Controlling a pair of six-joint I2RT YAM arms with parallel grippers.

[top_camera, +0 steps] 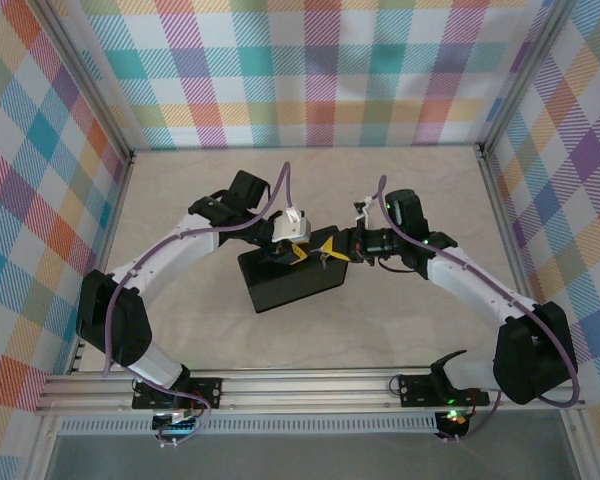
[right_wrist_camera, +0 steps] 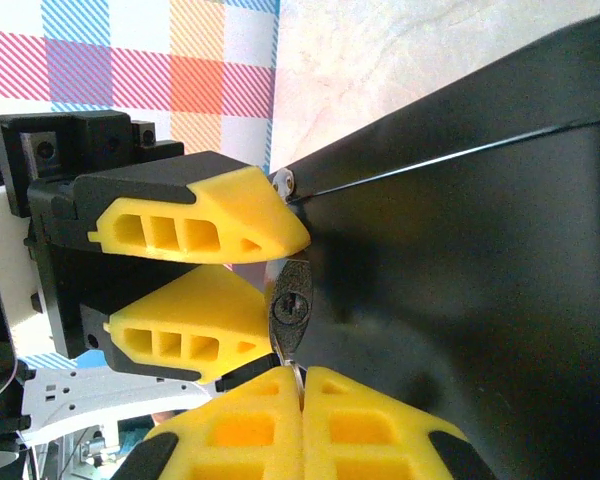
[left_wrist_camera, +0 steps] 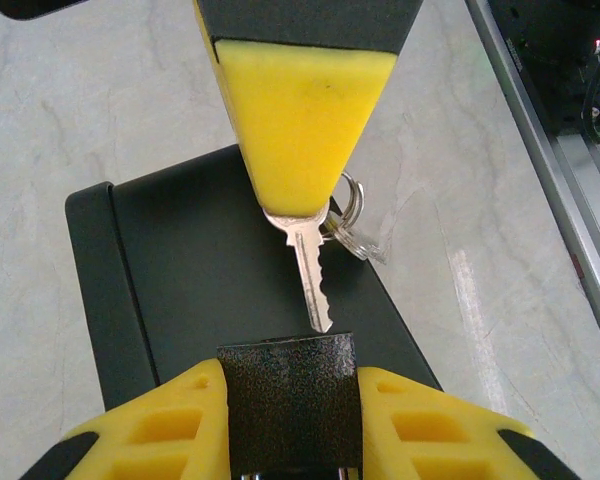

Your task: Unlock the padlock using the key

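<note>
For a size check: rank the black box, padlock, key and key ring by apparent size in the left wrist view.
1. black box
2. padlock, enlarged by nearness to the camera
3. key
4. key ring, partly hidden, so its rank under the key is unsure

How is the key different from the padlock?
The key is thin and silvery; the padlock is a chunky dark block. The key has jagged teeth; the padlock looks speckled and flat. The right fingers pinch the key; the left fingers clamp the padlock. Both are held over the black box.
</note>
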